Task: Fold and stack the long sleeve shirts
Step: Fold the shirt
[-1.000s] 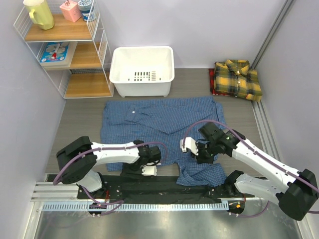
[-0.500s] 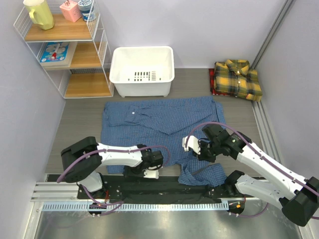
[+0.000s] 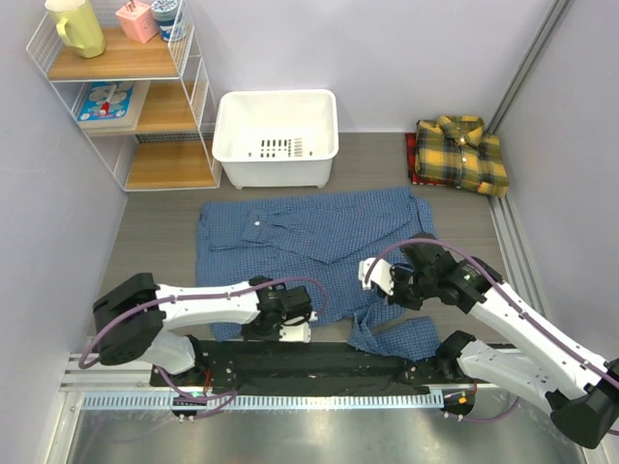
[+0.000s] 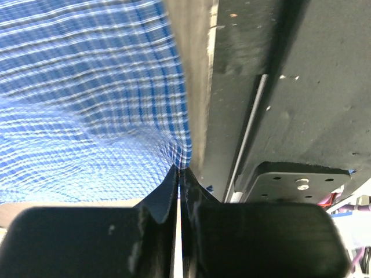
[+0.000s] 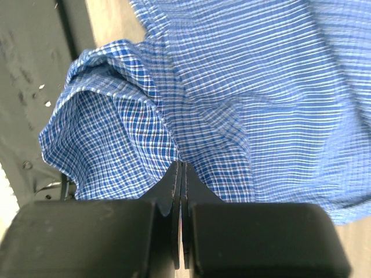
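The blue long sleeve shirt (image 3: 309,237) lies spread on the table, one sleeve folded across the body and the other lying out at the near right. My left gripper (image 3: 279,327) is at the shirt's near hem. In the left wrist view its fingers (image 4: 168,191) are shut, pinching the puckered blue hem (image 4: 116,104) at the table's near edge. My right gripper (image 3: 395,296) is shut on a fold of the same blue shirt (image 5: 243,87) near its lower right corner, which hangs bunched below it. The yellow plaid shirt (image 3: 462,153) rests folded at the back right.
A white basin (image 3: 276,135) stands behind the blue shirt. A wire shelf (image 3: 126,97) with a yellow pitcher (image 3: 77,27) fills the back left corner. A black mat (image 3: 319,362) runs along the near edge, and a metal rail (image 3: 513,251) lines the right side.
My left gripper has shut on the near hem of the blue shirt. My right gripper, still shut, has drifted slightly up and away, dragging the lower right corner with it.
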Motion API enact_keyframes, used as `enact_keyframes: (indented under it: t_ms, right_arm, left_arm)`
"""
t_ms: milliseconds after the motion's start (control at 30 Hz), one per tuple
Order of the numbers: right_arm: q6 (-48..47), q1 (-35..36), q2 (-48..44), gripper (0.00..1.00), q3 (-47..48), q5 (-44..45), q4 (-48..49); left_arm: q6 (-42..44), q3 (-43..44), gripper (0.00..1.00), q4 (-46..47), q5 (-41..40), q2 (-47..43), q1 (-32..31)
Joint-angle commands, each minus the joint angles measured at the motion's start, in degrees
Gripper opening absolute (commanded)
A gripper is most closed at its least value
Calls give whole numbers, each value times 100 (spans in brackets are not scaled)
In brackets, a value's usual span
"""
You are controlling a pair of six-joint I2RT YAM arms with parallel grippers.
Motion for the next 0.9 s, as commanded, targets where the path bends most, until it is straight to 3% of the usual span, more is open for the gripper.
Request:
enact_keyframes:
  t_ms: [0, 233, 433, 633, 867]
  right_arm:
    - [40, -77, -273, 1, 451, 255, 40]
    - [102, -226, -309, 1, 767, 501, 232]
    - [-20, -823, 165, 1, 1259, 283, 830]
    - [-512, -1737, 1184, 1, 2059, -333, 998]
    - [-1022, -1958, 2406, 1, 2894, -597, 1183]
  left_arm:
    - [311, 176, 0, -169, -16, -413, 107]
    - [1198, 992, 0, -1144, 404, -703, 1117]
    - [2244, 1423, 0, -1382, 70, -924, 1917]
    - [3104, 2188, 0, -1286, 97, -362, 2989]
    - [3659, 3295, 0, -978, 123, 745, 3956]
